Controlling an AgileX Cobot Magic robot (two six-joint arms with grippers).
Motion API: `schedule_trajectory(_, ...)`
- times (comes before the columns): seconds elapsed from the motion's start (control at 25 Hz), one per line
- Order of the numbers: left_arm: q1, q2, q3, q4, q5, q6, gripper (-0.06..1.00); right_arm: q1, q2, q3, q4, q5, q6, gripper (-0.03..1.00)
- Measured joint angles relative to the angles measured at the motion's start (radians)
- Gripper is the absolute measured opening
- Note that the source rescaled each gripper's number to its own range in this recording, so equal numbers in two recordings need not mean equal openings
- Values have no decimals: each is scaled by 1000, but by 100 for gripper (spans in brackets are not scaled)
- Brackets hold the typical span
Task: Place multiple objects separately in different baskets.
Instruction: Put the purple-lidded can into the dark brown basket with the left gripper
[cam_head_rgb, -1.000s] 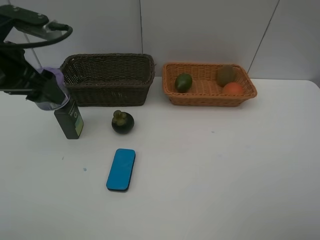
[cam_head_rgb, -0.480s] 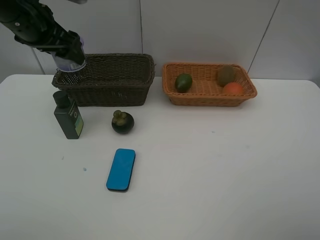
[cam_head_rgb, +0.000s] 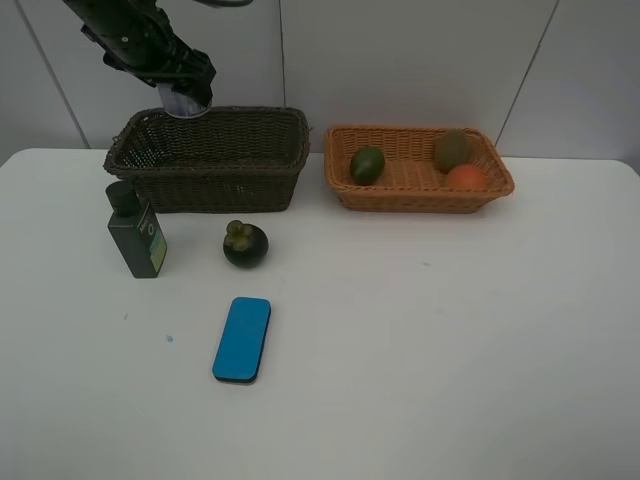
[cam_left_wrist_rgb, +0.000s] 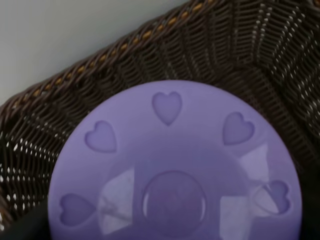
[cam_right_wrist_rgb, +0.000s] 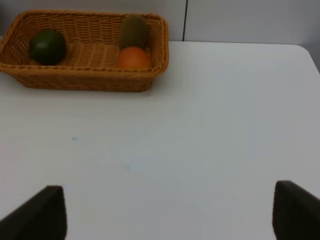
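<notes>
Above the far-left part of the dark brown basket (cam_head_rgb: 215, 185), hanging in mid-air clear of the wicker: purple-lidded tub (cam_head_rgb: 186, 103), sitting in the left gripper (cam_head_rgb: 178, 88), black fingers clamping on its sides. Looking pale lilac in the high view. Filling most of the left wrist view, showing a round lilac lid with pressed-in hearts ringing a round centre boss, dark weave lying behind it. Facing lid toward the wrist camera, base turning down toward the basket, lid-to-base axis leaning a little off vertical.

Standing upright on the table (cam_head_rgb: 450, 330) just in front of that basket's left end: dark green bottle (cam_head_rgb: 138, 238), long axis vertical, cap up. Sitting near it to the right: mangosteen (cam_head_rgb: 245, 244), calyx up. Lying flat nearer the camera: blue eraser (cam_head_rgb: 242, 339), long axis running near-to-far, far end leaning slightly right.

Resting in the orange-tan basket (cam_head_rgb: 418, 190), just right of the dark one and apart from it: green oval fruit (cam_head_rgb: 367, 165) at the left end, kiwi (cam_head_rgb: 452, 150) at the far right, peach (cam_head_rgb: 465, 177) just in front of the kiwi.

Hovering over bare table in the right wrist view: right gripper (cam_right_wrist_rgb: 170, 215), fingers spreading wide apart, gripping nothing, orange-tan basket lying well beyond.
</notes>
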Motion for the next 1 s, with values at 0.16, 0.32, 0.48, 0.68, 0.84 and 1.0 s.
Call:
schedule_trajectory(0.16, 0, 71, -53, 0, -3, 0, 96, 0, 0, 0, 0, 0, 0, 100)
schedule_trajectory(0.32, 1, 124, -55, 0, -37, 9, 96, 0, 0, 0, 0, 0, 0, 100)
schedule_trajectory(0.48, 2, 145, -55, 0, -49, 35, 96, 0, 0, 0, -1, 0, 0, 100)
schedule_trajectory(0.68, 2, 145, -55, -1, -45, 38, 97, 0, 0, 0, -1, 0, 0, 100)
schedule_trajectory(0.84, 2, 145, -56, -8, -38, 18, 100, 0, 0, 0, -1, 0, 0, 100)
schedule_trajectory(1.0, 2, 145, -59, -16, -38, 16, 100, 0, 0, 0, -1, 0, 0, 100)
